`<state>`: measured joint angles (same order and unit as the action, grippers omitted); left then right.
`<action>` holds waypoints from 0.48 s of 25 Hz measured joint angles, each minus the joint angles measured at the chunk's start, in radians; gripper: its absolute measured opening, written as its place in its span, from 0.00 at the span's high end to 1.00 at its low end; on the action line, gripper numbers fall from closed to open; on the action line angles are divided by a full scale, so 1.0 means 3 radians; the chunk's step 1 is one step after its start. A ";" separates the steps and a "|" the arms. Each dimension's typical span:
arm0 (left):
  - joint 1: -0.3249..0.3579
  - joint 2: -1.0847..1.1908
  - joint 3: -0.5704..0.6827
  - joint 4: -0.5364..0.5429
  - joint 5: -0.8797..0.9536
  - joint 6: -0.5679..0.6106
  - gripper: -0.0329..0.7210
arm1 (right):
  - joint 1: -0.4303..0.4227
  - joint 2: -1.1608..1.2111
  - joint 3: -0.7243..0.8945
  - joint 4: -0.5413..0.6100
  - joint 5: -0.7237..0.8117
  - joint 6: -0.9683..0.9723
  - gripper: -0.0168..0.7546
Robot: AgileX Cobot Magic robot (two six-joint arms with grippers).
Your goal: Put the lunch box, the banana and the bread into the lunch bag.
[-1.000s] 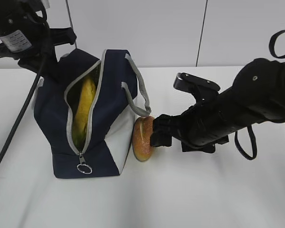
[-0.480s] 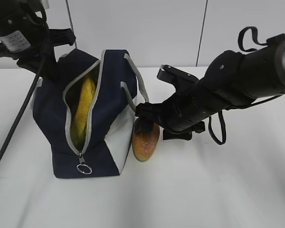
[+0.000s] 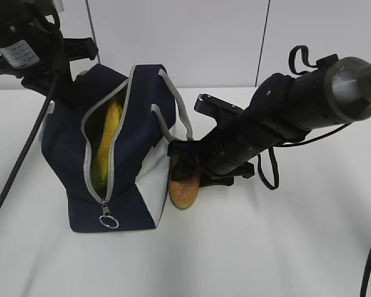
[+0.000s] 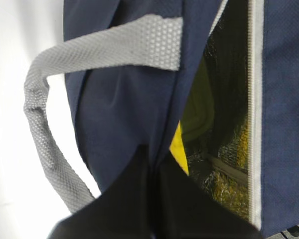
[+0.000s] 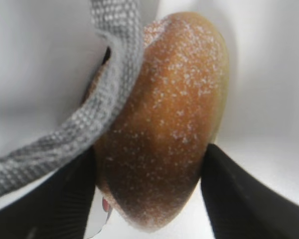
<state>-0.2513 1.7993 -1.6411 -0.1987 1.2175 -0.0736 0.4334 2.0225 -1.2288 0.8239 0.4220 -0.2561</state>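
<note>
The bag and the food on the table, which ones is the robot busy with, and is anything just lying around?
Part of the job:
- lunch bag, unzipped
- banana, inside the bag
- bread, on the table beside the bag, between the right gripper's fingers
- left gripper, pinching the bag's edge

Just lying about:
- nothing loose to see, only the white table

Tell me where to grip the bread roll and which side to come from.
Grip the bread across its narrow middle, coming from the side away from the lunch bag, as the right gripper does now with a finger on each flank. The grey strap drapes over its bag side, so keep the fingers clear of it.
</note>
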 joint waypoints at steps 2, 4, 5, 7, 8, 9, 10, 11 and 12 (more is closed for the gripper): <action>0.0000 0.0000 0.0000 0.0003 0.0003 0.0000 0.96 | 0.0000 0.0006 -0.0007 0.0000 0.0007 0.0000 0.44; 0.0000 0.0000 0.0000 0.0003 0.0005 0.0000 0.96 | 0.0000 0.0006 -0.0007 -0.0014 0.0009 0.0000 0.49; 0.0000 0.0000 0.0000 0.0003 0.0005 0.0000 0.96 | 0.0000 -0.0001 -0.0007 -0.0039 0.0016 0.0000 0.50; 0.0000 0.0000 0.0000 0.0003 0.0007 0.0000 0.96 | -0.0021 -0.0048 -0.0007 -0.0143 0.0043 0.0000 0.51; 0.0000 0.0000 0.0000 0.0003 0.0007 0.0000 0.96 | -0.0037 -0.0096 -0.0007 -0.0211 0.0051 0.0000 0.51; 0.0000 0.0000 0.0000 0.0003 0.0007 0.0000 0.96 | -0.0073 -0.0146 -0.0007 -0.0273 0.0080 0.0000 0.51; 0.0000 0.0000 0.0000 0.0007 0.0007 0.0000 0.96 | -0.0136 -0.0226 -0.0007 -0.0325 0.0109 0.0000 0.51; 0.0000 0.0000 0.0000 0.0011 0.0007 0.0000 0.96 | -0.0180 -0.0283 -0.0007 -0.0341 0.0135 0.0000 0.51; 0.0000 0.0000 0.0000 0.0014 0.0010 0.0000 0.96 | -0.0255 -0.0338 -0.0007 -0.0376 0.0157 0.0000 0.52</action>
<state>-0.2513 1.7993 -1.6411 -0.1946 1.2204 -0.0736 0.3569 1.9211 -1.2309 0.7110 0.4693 -0.2561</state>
